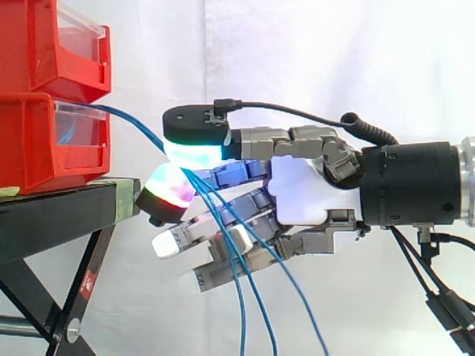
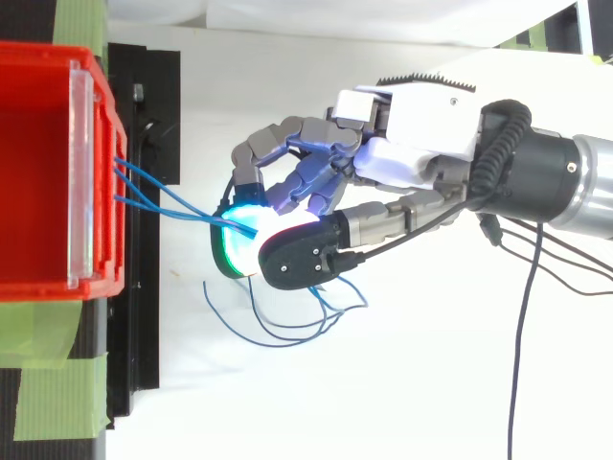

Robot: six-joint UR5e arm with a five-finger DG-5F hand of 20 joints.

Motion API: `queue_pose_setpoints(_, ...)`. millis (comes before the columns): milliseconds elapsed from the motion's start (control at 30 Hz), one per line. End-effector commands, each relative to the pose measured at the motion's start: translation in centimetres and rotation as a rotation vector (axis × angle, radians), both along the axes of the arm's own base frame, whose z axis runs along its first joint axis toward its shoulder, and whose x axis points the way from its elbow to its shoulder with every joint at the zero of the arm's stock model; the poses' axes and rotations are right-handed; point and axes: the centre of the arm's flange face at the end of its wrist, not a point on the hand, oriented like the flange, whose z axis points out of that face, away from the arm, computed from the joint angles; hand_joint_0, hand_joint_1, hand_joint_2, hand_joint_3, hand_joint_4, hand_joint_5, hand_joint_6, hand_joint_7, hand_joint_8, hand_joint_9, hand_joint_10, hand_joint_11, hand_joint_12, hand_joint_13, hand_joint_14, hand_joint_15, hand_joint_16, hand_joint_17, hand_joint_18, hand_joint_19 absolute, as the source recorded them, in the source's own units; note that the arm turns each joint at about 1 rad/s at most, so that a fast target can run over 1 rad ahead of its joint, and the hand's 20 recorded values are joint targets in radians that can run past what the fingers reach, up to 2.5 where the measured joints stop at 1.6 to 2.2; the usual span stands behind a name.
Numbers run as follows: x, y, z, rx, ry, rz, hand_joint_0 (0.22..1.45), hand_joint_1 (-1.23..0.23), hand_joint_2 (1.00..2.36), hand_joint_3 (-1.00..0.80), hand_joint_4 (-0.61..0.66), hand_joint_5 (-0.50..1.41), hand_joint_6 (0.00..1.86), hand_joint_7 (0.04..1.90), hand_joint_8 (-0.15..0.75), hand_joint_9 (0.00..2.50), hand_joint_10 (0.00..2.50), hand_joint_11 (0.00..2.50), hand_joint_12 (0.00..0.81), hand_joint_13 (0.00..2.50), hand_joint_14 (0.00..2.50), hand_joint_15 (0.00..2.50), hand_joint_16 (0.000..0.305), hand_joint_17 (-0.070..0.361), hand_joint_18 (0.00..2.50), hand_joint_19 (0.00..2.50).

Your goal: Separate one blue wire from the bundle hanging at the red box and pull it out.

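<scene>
Three thin blue wires (image 1: 133,122) leave the front of the lower red bin (image 1: 30,148) and run rightward to my hand (image 1: 304,189). Two glowing pads (image 1: 194,152) close together on the wires just beside the stand's edge, one cyan above, one red and green below. Past the pinch the wires hang down in separate strands (image 1: 239,297). From above, the wires (image 2: 163,196) fan out of the bin (image 2: 38,172) and meet at the pads of the hand (image 2: 421,120); their loose ends (image 2: 278,331) curl below. I cannot tell how many strands the pads hold.
A second red bin (image 1: 44,44) is stacked on the lower one. Both rest on a black stand (image 1: 59,215) with green tape (image 2: 48,383) on it. A white curtain hangs behind, and the arm comes in from the right.
</scene>
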Motion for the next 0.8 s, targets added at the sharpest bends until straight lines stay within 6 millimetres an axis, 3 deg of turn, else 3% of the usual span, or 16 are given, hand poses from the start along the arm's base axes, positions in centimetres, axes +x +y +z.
queue_pose_setpoints(0,0.03,0.01,-0.04,0.000,0.001,0.000,0.56,-0.64,1.13,0.22,0.09,-0.14,0.89,1.30,0.430,0.77,0.01,0.48,0.488,1.38,0.00,1.29,0.071,0.160,0.61,0.15)
queue_pose_setpoints(233,0.02,0.01,0.05,-0.001,-0.001,0.000,0.57,-0.65,1.08,0.22,0.09,-0.15,0.89,1.29,0.431,0.84,0.01,0.58,0.499,1.34,0.13,1.39,0.072,0.162,0.63,0.17)
queue_pose_setpoints(433,0.02,0.01,0.05,0.001,-0.001,0.000,0.58,-0.66,1.05,0.22,0.11,-0.15,0.89,1.28,0.441,1.03,0.01,0.95,0.498,1.29,0.35,1.36,0.072,0.162,0.65,0.19)
queue_pose_setpoints(467,0.02,0.01,0.05,0.001,-0.001,0.000,0.58,-0.66,1.05,0.22,0.11,-0.15,0.89,1.28,0.448,1.05,0.01,0.98,0.502,1.26,0.34,1.35,0.072,0.162,0.65,0.19)
queue_pose_setpoints(567,0.02,0.01,0.05,0.001,-0.001,0.000,0.58,-0.66,1.04,0.22,0.11,-0.15,0.89,1.28,0.448,1.06,0.01,0.98,0.535,1.23,0.00,1.40,0.072,0.162,0.63,0.20)
queue_pose_setpoints(667,0.02,0.01,0.05,0.001,-0.001,0.000,0.58,-0.66,1.04,0.22,0.11,-0.15,0.89,1.28,0.446,1.05,0.01,0.96,0.587,1.06,0.01,1.05,0.073,0.163,0.61,0.19)
queue_pose_setpoints(767,0.03,0.01,-0.04,0.000,0.001,0.000,0.58,-0.66,1.06,0.21,0.11,-0.15,0.89,1.28,0.446,1.03,0.01,0.93,0.588,0.90,0.02,0.81,0.074,0.166,0.61,0.20)
